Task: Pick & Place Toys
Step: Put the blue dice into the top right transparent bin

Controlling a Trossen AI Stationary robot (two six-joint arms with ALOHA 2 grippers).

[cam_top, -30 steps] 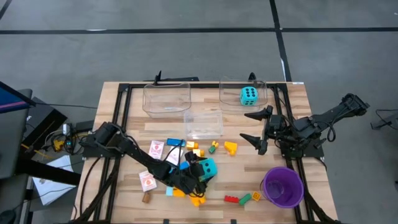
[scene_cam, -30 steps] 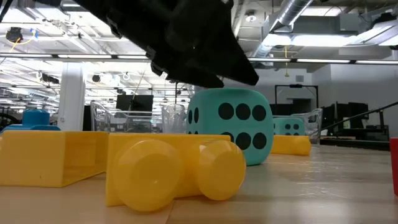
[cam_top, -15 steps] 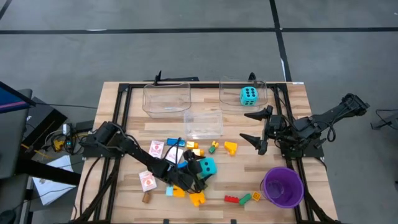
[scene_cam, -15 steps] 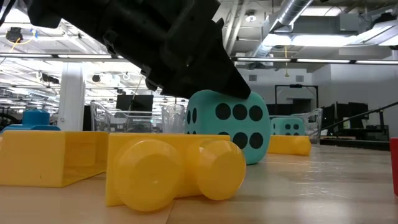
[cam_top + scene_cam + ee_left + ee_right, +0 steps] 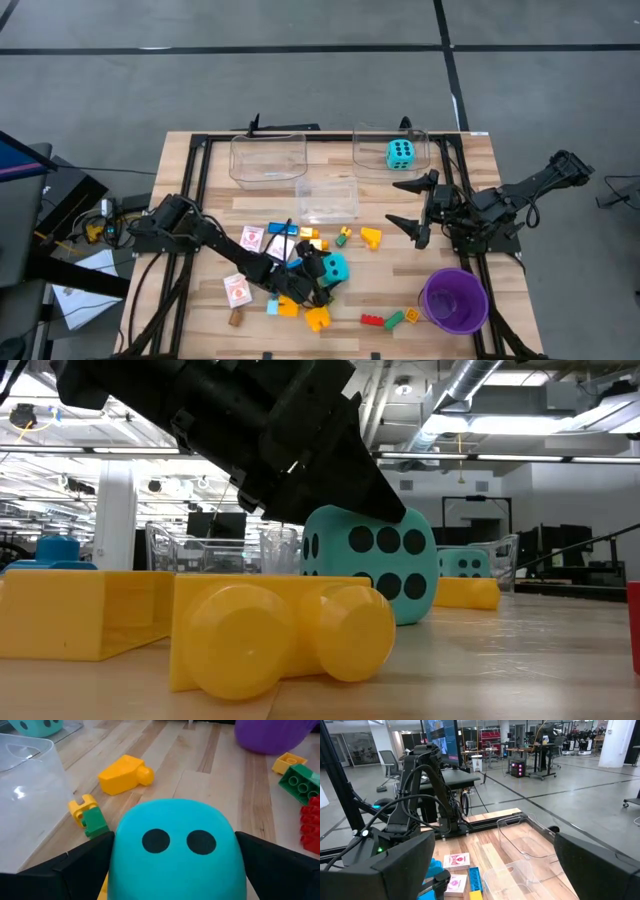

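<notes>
Toys: one turquoise die [image 5: 400,152] binned | second die [image 5: 175,847] on table between my left gripper's [image 5: 318,281] spread jaws, ungrasped | bricks, card packs [image 5: 238,291] remain | right gripper [image 5: 412,207] spread, idle beside the bins.

Turquoise die [image 5: 175,847]: its lower part is running off the left wrist picture's 6 o'clock edge.
Purple cup [image 5: 270,734]: being cropped at 12 o'clock, rim unseen.
Left gripper [image 5: 312,283]: covering the bricks beneath it from above; contact with the die cannot be told.
Yellow brick [image 5: 280,635]: blocking the table behind it.
Card packs [image 5: 455,861]: print too small to read.
</notes>
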